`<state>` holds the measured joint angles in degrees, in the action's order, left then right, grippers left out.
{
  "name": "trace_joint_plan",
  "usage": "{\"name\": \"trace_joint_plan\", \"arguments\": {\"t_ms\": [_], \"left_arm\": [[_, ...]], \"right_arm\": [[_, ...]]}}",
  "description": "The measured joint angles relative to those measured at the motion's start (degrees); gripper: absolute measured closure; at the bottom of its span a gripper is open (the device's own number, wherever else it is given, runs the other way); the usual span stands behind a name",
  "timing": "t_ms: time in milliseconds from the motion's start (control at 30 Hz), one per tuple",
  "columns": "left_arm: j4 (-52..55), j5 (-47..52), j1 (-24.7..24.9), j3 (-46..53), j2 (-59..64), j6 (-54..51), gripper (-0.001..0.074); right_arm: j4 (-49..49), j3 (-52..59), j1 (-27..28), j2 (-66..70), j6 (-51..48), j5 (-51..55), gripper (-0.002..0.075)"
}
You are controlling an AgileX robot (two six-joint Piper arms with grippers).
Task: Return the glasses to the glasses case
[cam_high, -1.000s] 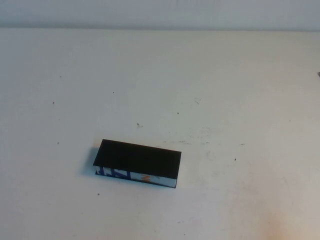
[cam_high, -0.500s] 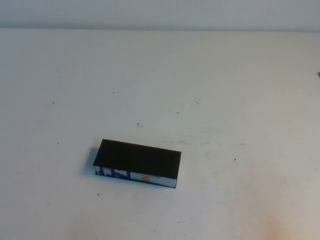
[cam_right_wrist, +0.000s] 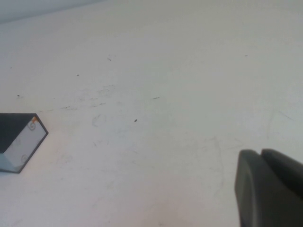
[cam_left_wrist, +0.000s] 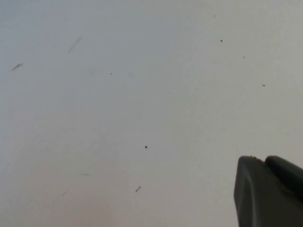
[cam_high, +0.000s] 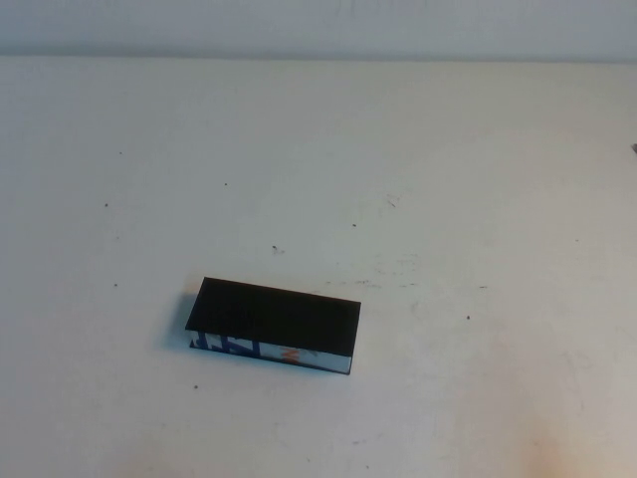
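Dark plastic marks all that shows of either arm: the left hand (cam_left_wrist: 267, 191) hangs over bare desk (cam_high: 448, 179), the right hand (cam_right_wrist: 267, 189) over desk well apart from the glasses case (cam_high: 274, 325); both are shut, and neither holds anything visible. One case lies lid-down and shut, left of centre. No glasses appear anywhere, so the return looks finished, with nothing evidently left.

- High view sits up on the robot's side, angled down over the whole tabletop (cam_high: 448, 179).
- Left wrist cam's close, just bare tabletop.
- Right wrist cam's low, shares the glasses case (cam_right_wrist: 19, 139) corner with high view.
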<state>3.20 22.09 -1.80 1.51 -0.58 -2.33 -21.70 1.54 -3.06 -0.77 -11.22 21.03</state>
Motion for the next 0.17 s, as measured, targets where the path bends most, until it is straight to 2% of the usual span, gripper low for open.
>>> {"name": "trace_joint_plan", "arguments": {"t_ms": [167], "left_arm": [[0.0,0.0,0.0,0.0,0.0,0.1,0.0736]], "right_arm": [[-0.1,0.0,0.0,0.0,0.0,0.0,0.0737]]}}
